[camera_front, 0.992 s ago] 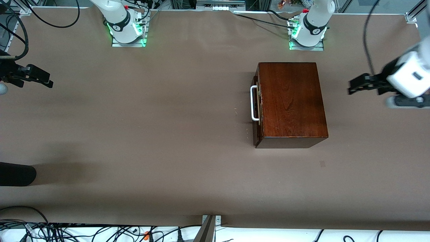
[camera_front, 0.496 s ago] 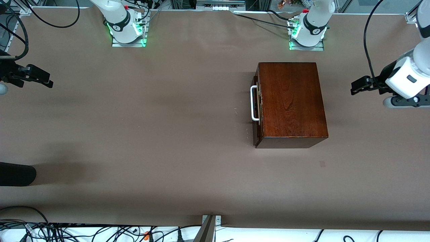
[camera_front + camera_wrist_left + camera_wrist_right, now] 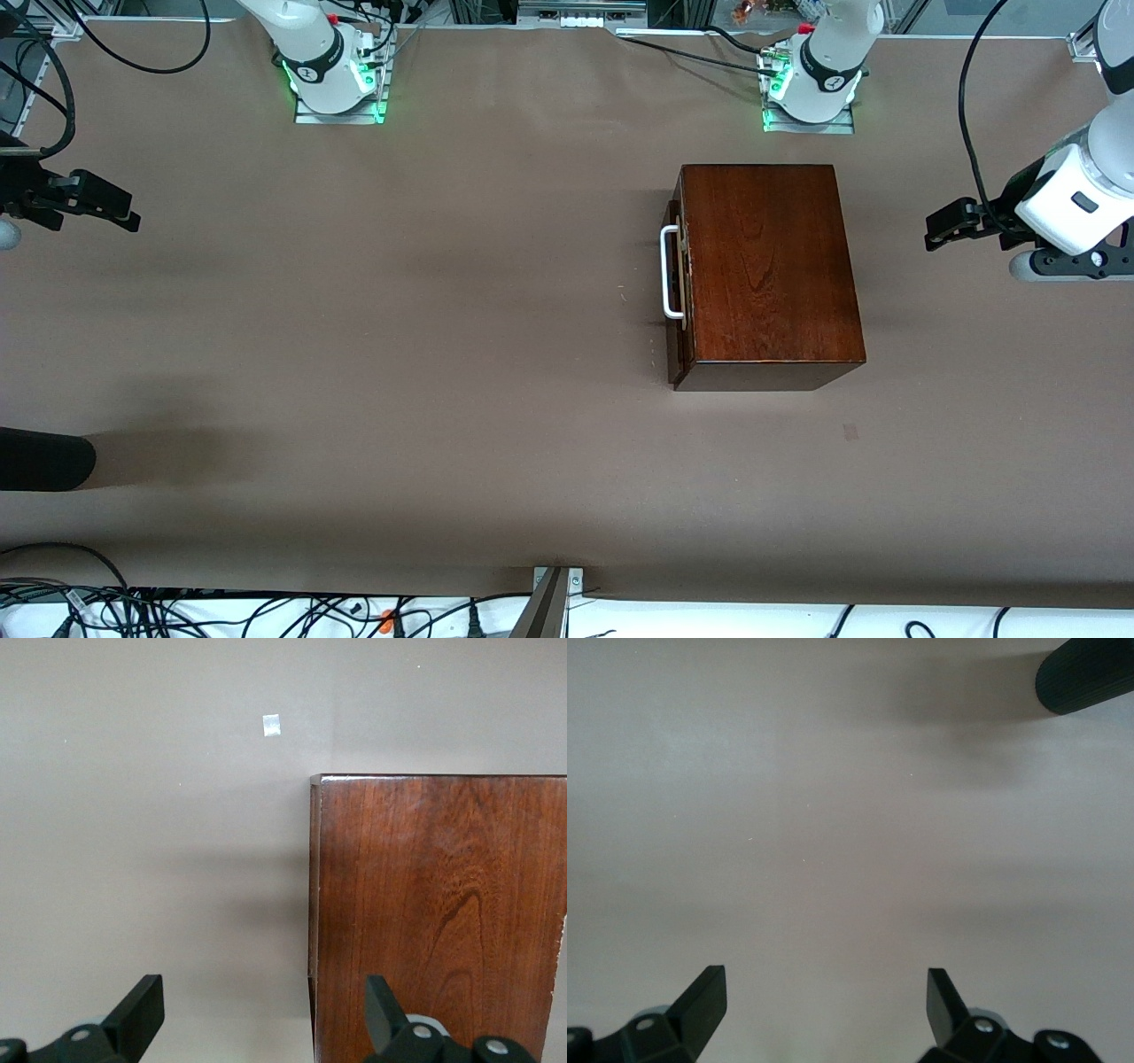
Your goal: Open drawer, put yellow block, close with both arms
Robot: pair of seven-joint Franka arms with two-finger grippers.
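Note:
The dark mahogany box [image 3: 771, 266] stands on the table near the left arm's base. Its drawer [image 3: 679, 292] sits pushed in, with the white bar handle [image 3: 671, 271] facing the right arm's end of the table. My left gripper [image 3: 941, 229] hangs open over the bare table at the left arm's end, apart from the box. In the left wrist view the gripper [image 3: 263, 1014] is empty and the box [image 3: 443, 912] lies under one finger. My right gripper [image 3: 124, 208] waits open and empty over the table's other end [image 3: 824, 997]. The yellow block is out of view.
A black rounded object [image 3: 44, 459] pokes in over the table's edge at the right arm's end, also seen in the right wrist view [image 3: 1090, 673]. A small pale mark [image 3: 850, 431] lies on the brown table cover nearer the camera than the box. Cables run along the table's edges.
The left arm's wrist has shifted slightly toward its end of the table and is still moving slowly. The right arm, the box and the drawer have not moved.

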